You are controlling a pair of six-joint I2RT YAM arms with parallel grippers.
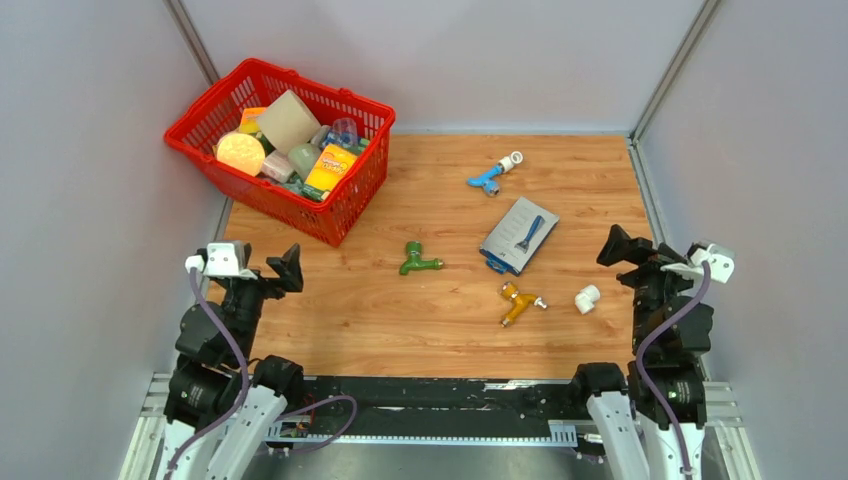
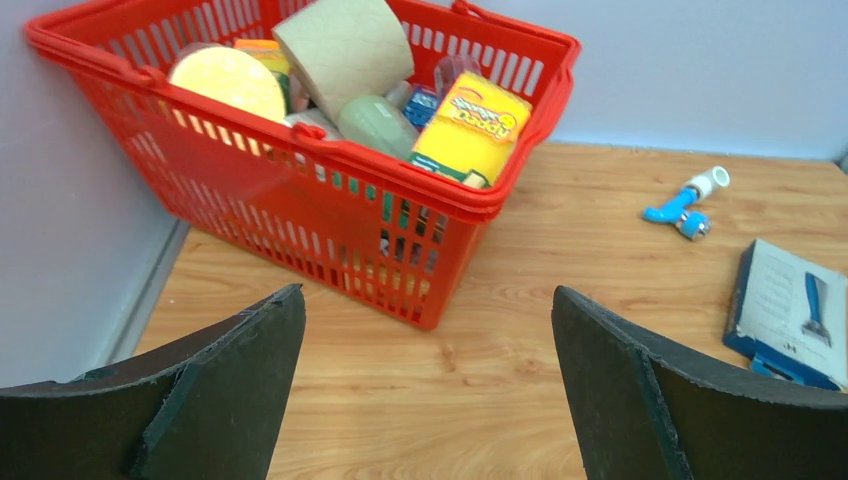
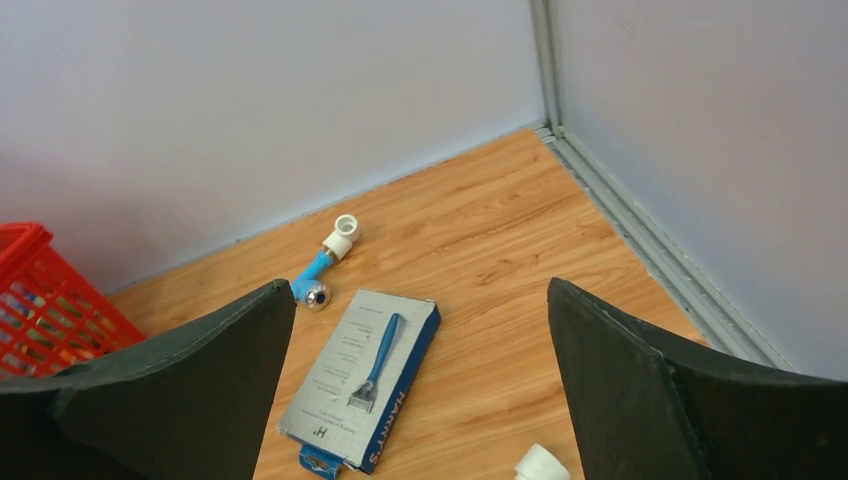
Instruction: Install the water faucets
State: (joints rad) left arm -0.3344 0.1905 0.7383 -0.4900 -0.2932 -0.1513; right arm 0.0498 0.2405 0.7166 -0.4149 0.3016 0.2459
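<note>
A green faucet (image 1: 418, 260) lies mid-table. An orange-yellow faucet (image 1: 518, 300) lies nearer the front. A blue faucet (image 1: 490, 177) with a white fitting on its end lies toward the back; it also shows in the left wrist view (image 2: 683, 205) and in the right wrist view (image 3: 318, 273). A loose white elbow fitting (image 1: 587, 298) lies at the right, and its top shows in the right wrist view (image 3: 541, 465). My left gripper (image 1: 284, 270) is open and empty at the front left. My right gripper (image 1: 618, 247) is open and empty at the front right.
A red basket (image 1: 345, 185) full of household items stands at the back left; it fills much of the left wrist view (image 2: 480, 205). A flat grey razor packet (image 1: 518, 235) lies between the faucets. Grey walls close the table on three sides.
</note>
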